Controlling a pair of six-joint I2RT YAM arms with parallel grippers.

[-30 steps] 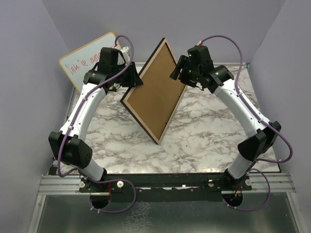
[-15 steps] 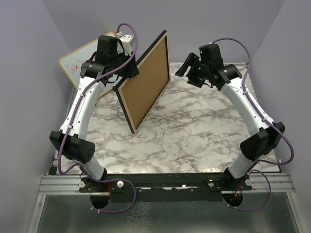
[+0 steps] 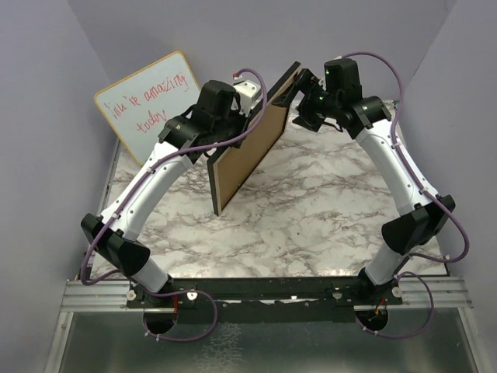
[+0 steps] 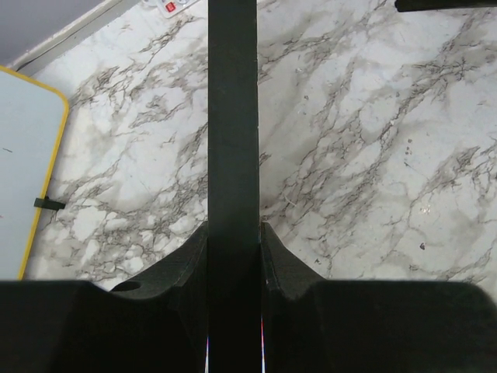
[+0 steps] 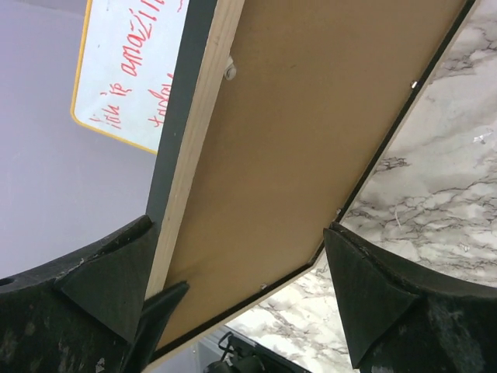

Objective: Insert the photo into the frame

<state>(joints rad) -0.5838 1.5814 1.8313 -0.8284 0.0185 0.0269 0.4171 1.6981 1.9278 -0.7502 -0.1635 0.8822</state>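
Observation:
The frame (image 3: pixel 250 151) hangs tilted over the marble table, almost edge-on, with its brown backing facing right. My left gripper (image 3: pixel 231 134) is shut on its left rail. In the left wrist view the black rail (image 4: pixel 233 116) runs straight up between the closed fingers of the left gripper (image 4: pixel 233 241). My right gripper (image 3: pixel 298 87) stands open at the frame's top corner. In the right wrist view that corner of the frame (image 5: pixel 311 116), brown backing with a light wood edge, lies between the spread fingers of the right gripper (image 5: pixel 241 299), and no pad touches it. The photo is out of view.
A wood-edged whiteboard (image 3: pixel 147 97) with red handwriting leans against the back left wall; this whiteboard (image 5: pixel 128 70) also shows past the frame in the right wrist view. The marble table (image 3: pixel 326 210) ends at purple walls on three sides.
My left arm has swung the frame right and toward the back, turning it more edge-on. The right gripper opened wider, and the frame's top corner now sits between its fingers.

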